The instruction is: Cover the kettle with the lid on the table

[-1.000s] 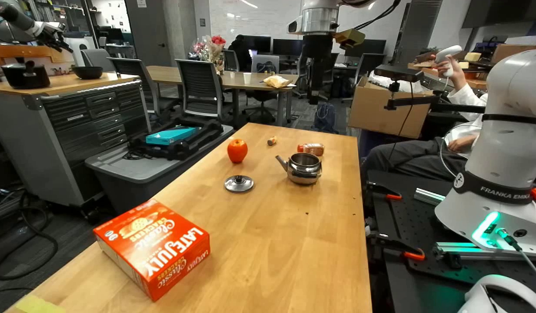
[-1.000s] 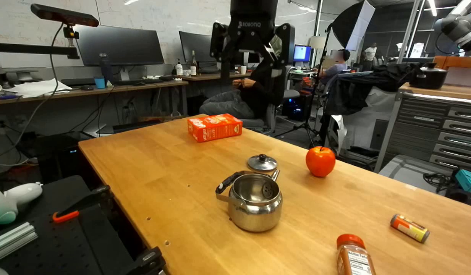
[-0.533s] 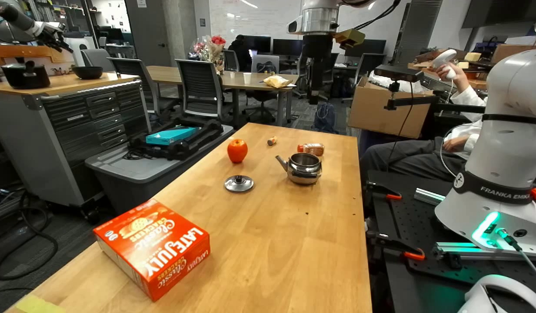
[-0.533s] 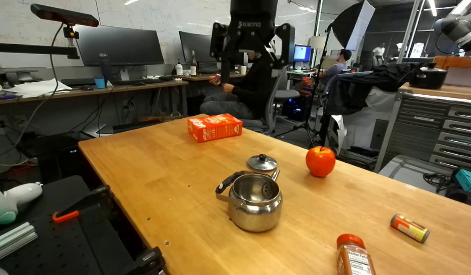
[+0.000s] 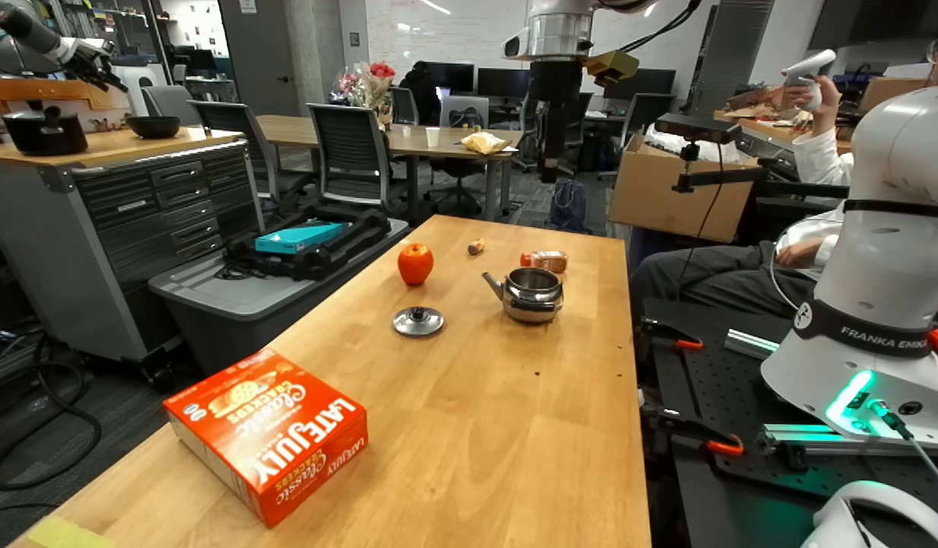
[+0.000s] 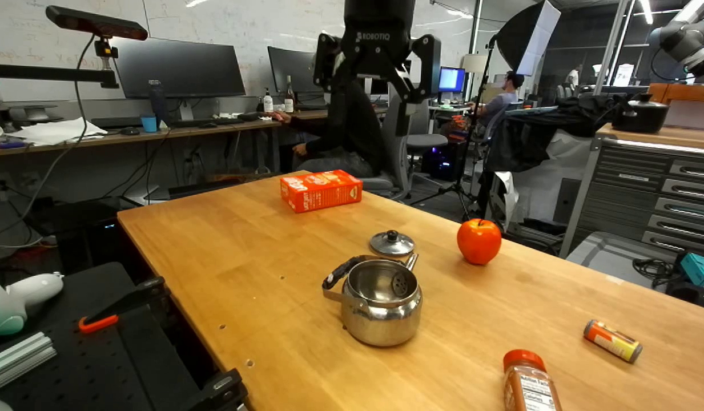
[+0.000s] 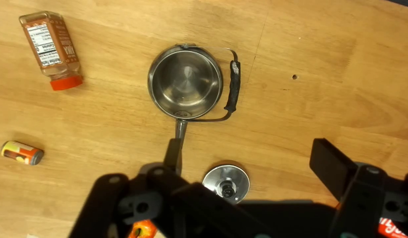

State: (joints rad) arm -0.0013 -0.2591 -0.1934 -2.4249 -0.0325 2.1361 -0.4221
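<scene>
– Two metal things on the counter (image 5: 476, 441)?

– Yes: one kettle (image 6: 380, 322), one lid (image 6: 392, 246).

– Covered or bare, that kettle?

– Bare. Stands upright, inside visible right down to the bottom in the wrist view. Has the handle (image 7: 234, 87) folded down at one side, dark-sleeved along its middle.

– And the lid?

– Flat on the counter, black knob (image 6: 392, 234) up. Lies apart from the kettle, off on the side of the spout (image 5: 493, 285). Partly hidden in the wrist view behind the pincer (image 7: 248, 157).

– Narrow or wide, that pincer?

– Wide, with fingers (image 7: 331, 167) well apart. Points down, well above the counter.

– Any neighbours for the lid?

– One apple (image 6: 479, 242), upright and near, and one box (image 5: 271, 426), orange-red, farther off and flat. So, between those two, closer to the apple in both exterior views.

– Both in the wrist view as well?

– Only in bits, past dark parts of the pincer.

– More on the counter?

– One jar (image 7: 53, 49) with a red cap, lying on its side near the kettle, across from the handle. One small cylinder (image 6: 613, 341) too, orange and yellow, also on its side, apart from jar and apple alike.

– Readable, that cylinder?

– Too small to make out.
</scene>
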